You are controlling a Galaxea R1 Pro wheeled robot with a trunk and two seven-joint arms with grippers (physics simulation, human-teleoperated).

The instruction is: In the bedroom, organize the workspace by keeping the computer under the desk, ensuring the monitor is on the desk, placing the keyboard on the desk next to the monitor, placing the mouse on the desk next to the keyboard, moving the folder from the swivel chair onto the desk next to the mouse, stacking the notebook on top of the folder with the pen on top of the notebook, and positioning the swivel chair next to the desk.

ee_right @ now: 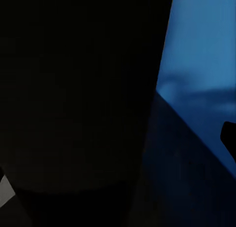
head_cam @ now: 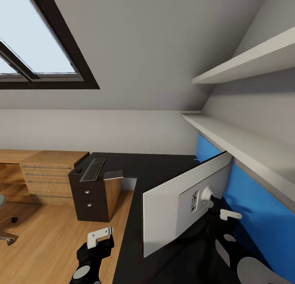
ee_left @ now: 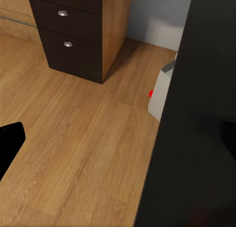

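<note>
Wide white-backed monitor standing on the large black desk, slim dark keyboard at its far end, left tool over wood floor, right tool behind monitor, both grips impossible to tell

Ahead of the right pincer the monitor stands tilted with its white back blocking the way — the blue wall panel closes its other side, leaving a narrow channel over the black worktop. Above it runs a low shelf. The left pincer hangs over open floor; past it the drawer block and the computer under the worktop edge hem the gap.
</note>
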